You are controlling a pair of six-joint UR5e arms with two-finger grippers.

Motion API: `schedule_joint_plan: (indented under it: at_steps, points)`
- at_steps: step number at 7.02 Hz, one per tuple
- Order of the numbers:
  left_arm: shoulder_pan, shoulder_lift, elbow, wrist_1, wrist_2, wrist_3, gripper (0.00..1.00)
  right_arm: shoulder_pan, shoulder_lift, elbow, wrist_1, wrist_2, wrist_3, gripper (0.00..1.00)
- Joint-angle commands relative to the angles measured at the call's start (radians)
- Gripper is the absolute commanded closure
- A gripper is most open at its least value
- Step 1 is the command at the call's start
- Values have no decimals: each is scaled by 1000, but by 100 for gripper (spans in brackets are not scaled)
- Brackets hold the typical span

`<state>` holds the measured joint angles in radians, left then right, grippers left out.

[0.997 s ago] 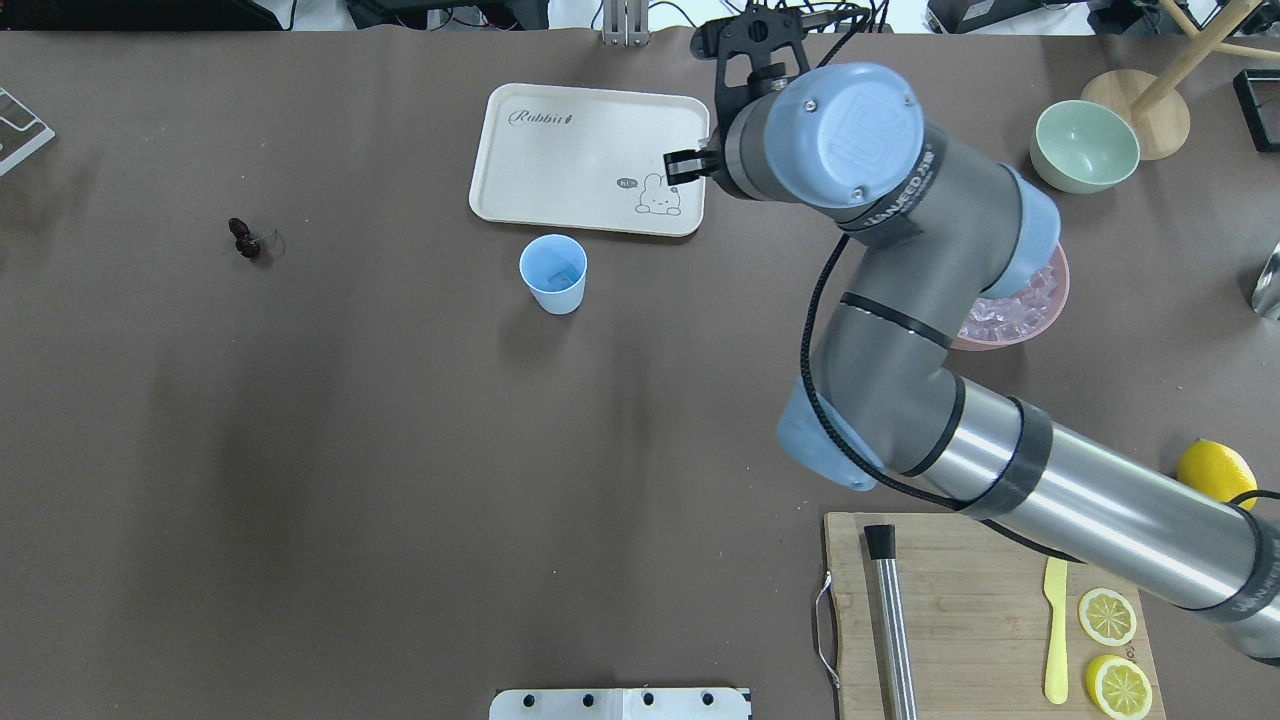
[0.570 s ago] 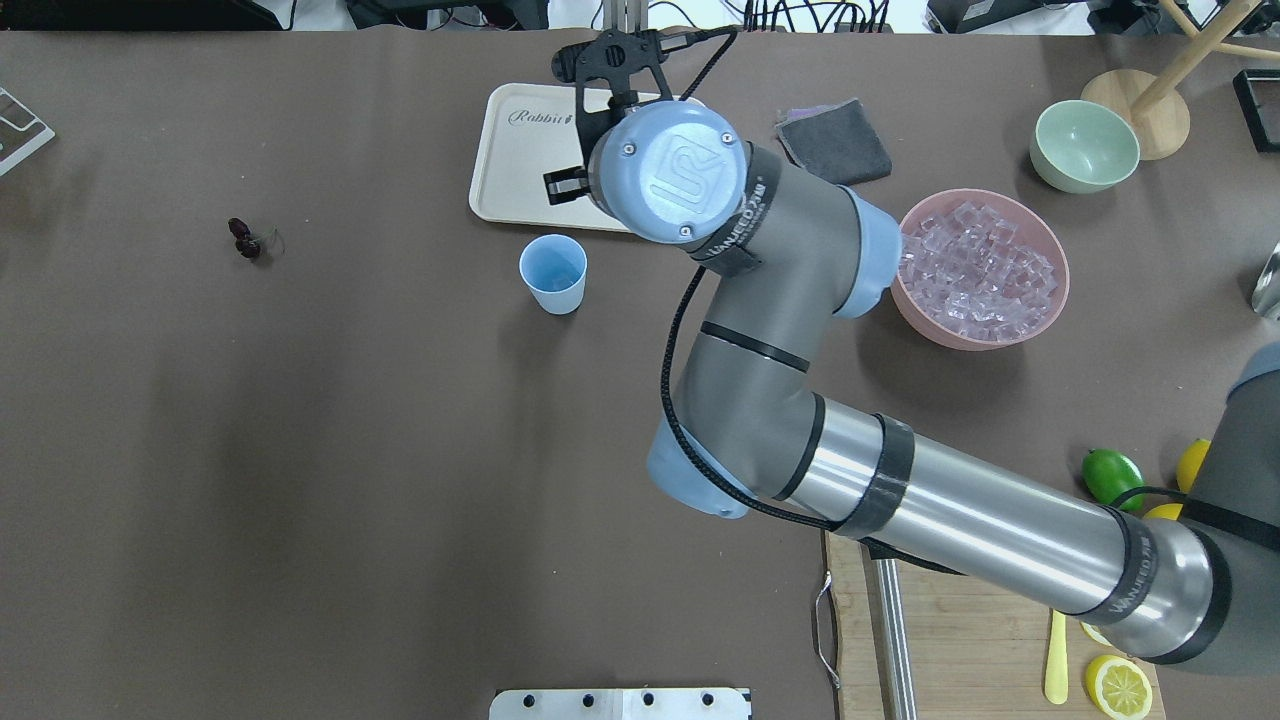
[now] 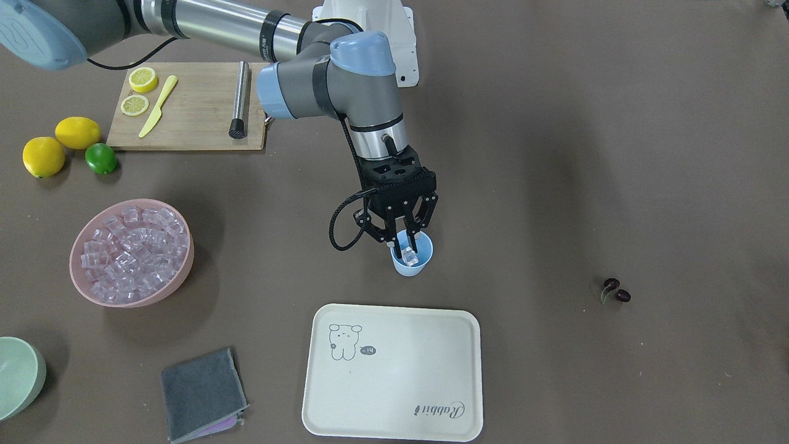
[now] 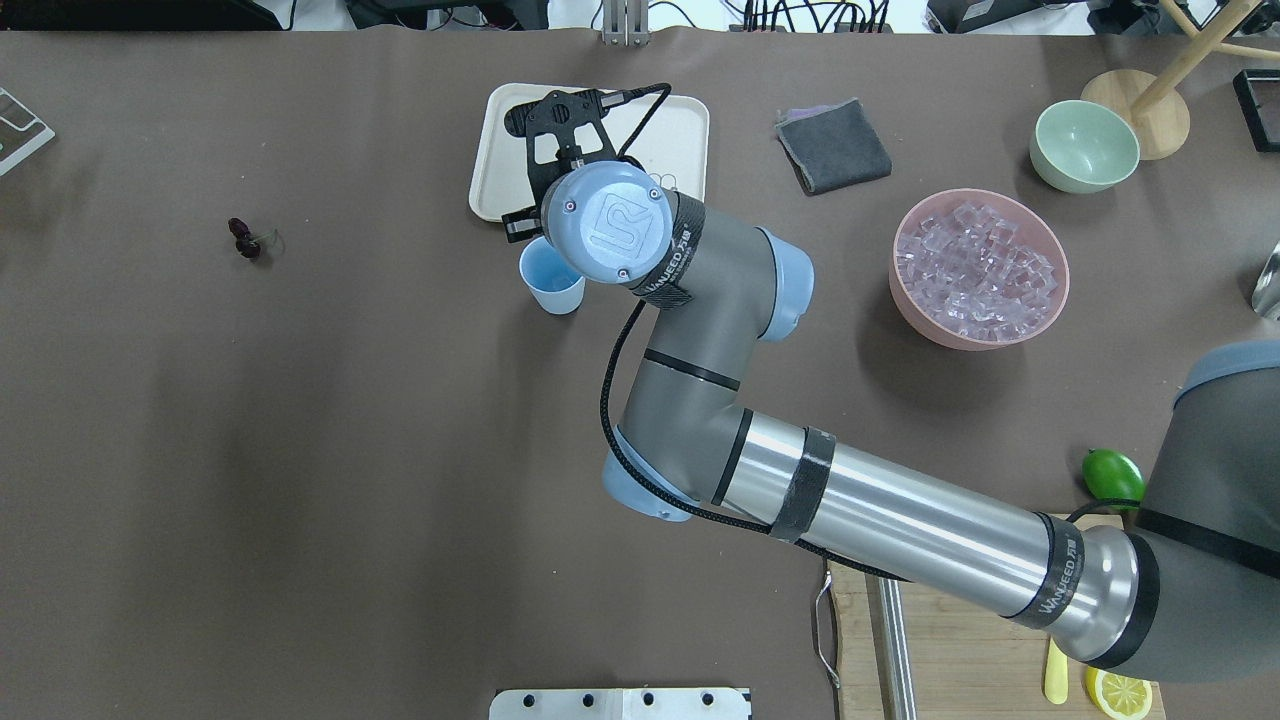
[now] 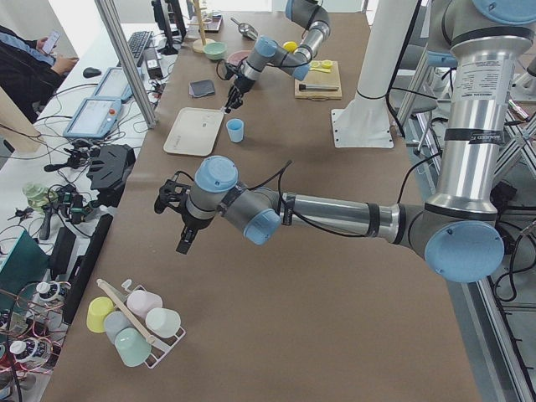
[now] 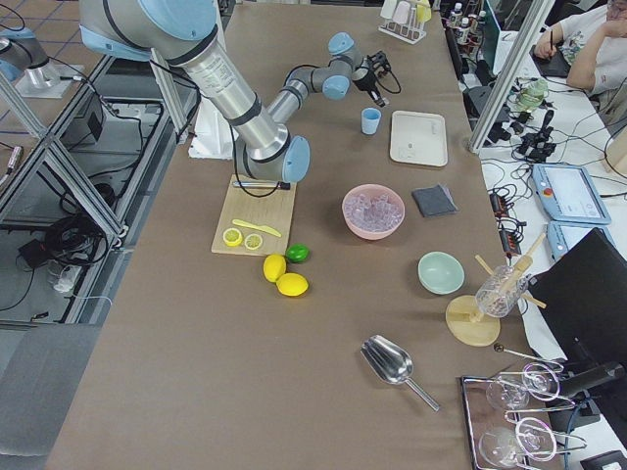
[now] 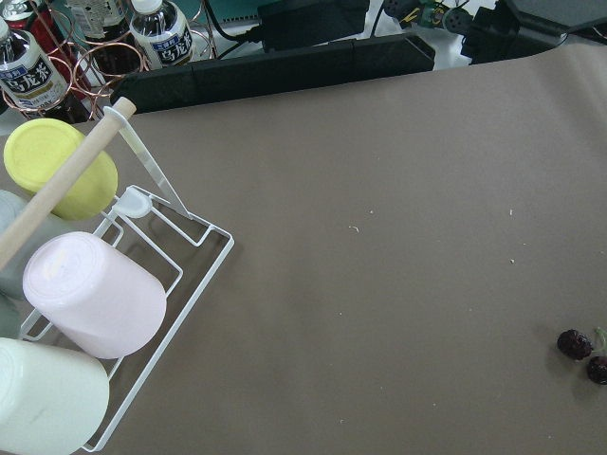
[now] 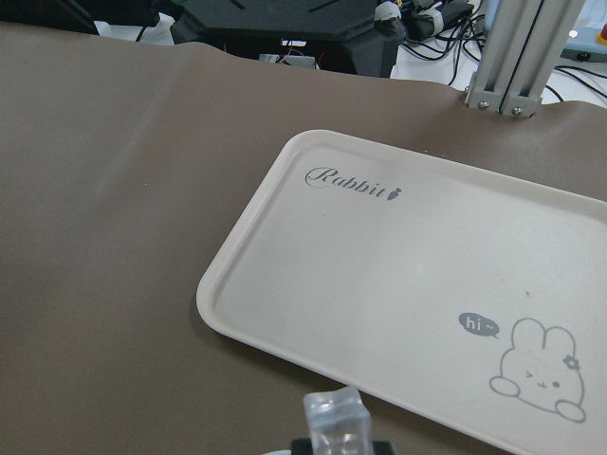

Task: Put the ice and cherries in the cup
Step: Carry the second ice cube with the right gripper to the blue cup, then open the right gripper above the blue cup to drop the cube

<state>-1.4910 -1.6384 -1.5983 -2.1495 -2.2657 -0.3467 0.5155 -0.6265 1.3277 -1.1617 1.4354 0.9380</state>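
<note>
My right gripper [image 3: 408, 245] is shut on a clear ice cube [image 3: 409, 253] and holds it at the mouth of the light-blue cup [image 3: 412, 266]. The cube also shows at the bottom of the right wrist view [image 8: 334, 419]. From overhead, the wrist covers only the upper edge of the cup [image 4: 548, 288]. More ice [image 3: 132, 246] fills the pink bowl [image 3: 131, 298]. The dark cherries [image 3: 616, 291] lie on the table far from the cup, and also show in the left wrist view [image 7: 583, 346]. My left gripper [image 5: 182, 241] hovers over the table near them; I cannot tell whether it is open or shut.
A cream tray [image 3: 394, 394] lies just beyond the cup. A grey cloth [image 3: 203, 394] and a pale green bowl [image 3: 18, 376] are near the pink bowl. A cutting board [image 3: 191, 123], two lemons and a lime [image 3: 100, 158] are near the robot's base.
My right arm has swung left from the tray's right edge to over the cup, carrying the ice cube. The pink bowl is uncovered again.
</note>
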Motion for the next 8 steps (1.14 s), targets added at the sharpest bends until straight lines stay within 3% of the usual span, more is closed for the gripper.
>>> schedule_joint_plan:
  at_steps: [1, 2, 3, 4, 7, 8]
  points:
    - [0, 0, 1, -9, 0, 0, 2, -20, -4, -21, 28, 2, -7, 100]
    - [0, 0, 9, -13, 0, 0, 2, -29, -1, -18, 33, 8, -1, 100]
    - [0, 0, 12, -13, 0, 2, 2, -31, -2, -22, 33, 23, -1, 86]
    - [0, 2, 12, -13, 0, 0, 2, -29, -5, -22, 33, 26, -1, 1]
    - [0, 25, 4, -27, 0, 2, 2, -9, -15, 7, 39, 43, -7, 0]
    - [0, 34, 9, -45, 1, 2, 2, 36, -59, 66, 31, 130, -4, 0]
